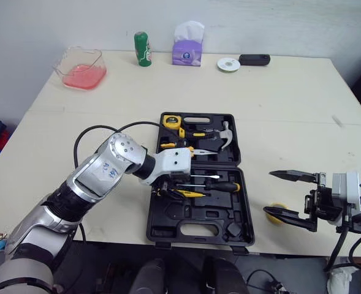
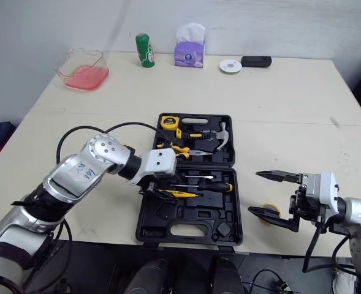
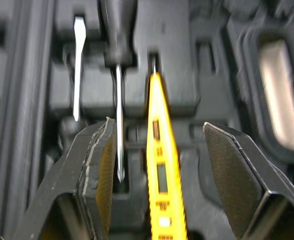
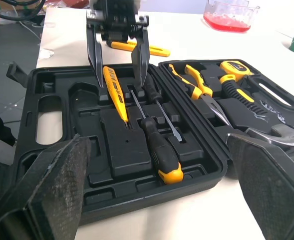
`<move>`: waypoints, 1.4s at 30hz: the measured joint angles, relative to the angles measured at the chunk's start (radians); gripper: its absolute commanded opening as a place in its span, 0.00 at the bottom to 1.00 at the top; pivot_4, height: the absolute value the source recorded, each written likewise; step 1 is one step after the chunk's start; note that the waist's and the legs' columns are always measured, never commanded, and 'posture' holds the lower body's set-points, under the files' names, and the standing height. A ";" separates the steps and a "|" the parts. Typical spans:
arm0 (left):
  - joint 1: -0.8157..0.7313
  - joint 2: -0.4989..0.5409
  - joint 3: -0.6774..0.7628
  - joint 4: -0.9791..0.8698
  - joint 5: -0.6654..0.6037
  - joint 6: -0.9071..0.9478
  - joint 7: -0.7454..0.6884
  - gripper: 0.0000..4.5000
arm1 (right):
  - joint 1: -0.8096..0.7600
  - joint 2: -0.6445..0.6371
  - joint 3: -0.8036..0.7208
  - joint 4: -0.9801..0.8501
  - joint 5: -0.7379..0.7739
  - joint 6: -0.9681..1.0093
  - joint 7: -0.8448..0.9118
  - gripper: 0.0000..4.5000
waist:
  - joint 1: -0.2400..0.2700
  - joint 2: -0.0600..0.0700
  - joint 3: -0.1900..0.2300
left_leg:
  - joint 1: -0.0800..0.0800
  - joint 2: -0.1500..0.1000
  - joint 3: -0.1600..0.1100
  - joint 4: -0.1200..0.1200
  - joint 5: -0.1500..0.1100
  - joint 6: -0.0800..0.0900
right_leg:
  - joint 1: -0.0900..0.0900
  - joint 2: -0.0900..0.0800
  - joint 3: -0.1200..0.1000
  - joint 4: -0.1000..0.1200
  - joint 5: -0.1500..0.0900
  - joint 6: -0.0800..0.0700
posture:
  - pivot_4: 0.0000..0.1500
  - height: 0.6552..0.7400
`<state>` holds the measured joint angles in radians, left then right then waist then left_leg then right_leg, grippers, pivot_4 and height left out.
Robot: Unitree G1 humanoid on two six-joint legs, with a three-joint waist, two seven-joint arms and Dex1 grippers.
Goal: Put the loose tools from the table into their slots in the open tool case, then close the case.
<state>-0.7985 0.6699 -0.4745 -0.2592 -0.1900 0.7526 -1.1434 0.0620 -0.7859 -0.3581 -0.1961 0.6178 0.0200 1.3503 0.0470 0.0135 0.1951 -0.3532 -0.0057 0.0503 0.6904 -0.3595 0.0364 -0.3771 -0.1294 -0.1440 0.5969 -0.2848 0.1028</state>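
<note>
Yellow tester point(image 3: 161, 200) lies within the spread left hand point(image 3: 159, 128).

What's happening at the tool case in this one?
The left gripper is down in the open tool case, its fingers open on either side of a yellow tester lying in the tray beside a black-handled screwdriver. The right gripper hovers open over the table beside the case, near a small yellow object. Another yellow tool lies on the table. The case is not yet closed.
</note>
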 measured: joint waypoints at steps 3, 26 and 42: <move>0.049 -0.002 0.072 0.005 -0.028 -0.094 -0.009 0.66 | -0.005 0.000 0.000 0.002 -0.001 -0.001 0.003 1.00 | -0.001 0.000 0.000 | 0.000 0.000 0.000 0.000 0.000 0.000 | 0.000 0.000 0.000 0.000 0.000 0.000 | 1.00 1.00; 0.440 -0.135 0.302 0.149 -0.122 -0.461 0.069 0.01 | -0.026 0.000 -0.001 0.062 -0.013 -0.040 0.003 1.00 | 0.000 0.000 0.000 | 0.001 0.000 0.001 0.003 -0.001 0.001 | 0.000 -0.001 0.000 0.002 0.000 0.001 | 1.00 1.00; 0.416 -0.132 0.252 0.195 -0.028 -0.497 0.099 0.01 | -0.022 0.000 -0.001 0.065 -0.013 -0.046 0.015 1.00 | 0.002 0.001 -0.001 | 0.001 0.000 0.001 0.003 -0.002 0.001 | 0.001 -0.002 0.001 0.002 0.000 0.001 | 1.00 1.00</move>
<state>-0.3820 0.5374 -0.2228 -0.0646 -0.2176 0.2553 -1.0441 0.0399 -0.7855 -0.3589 -0.1308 0.6044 -0.0258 1.3657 0.0492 0.0146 0.1941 -0.3520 -0.0059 0.0510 0.6939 -0.3613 0.0374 -0.3762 -0.1310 -0.1431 0.5993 -0.2844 0.1033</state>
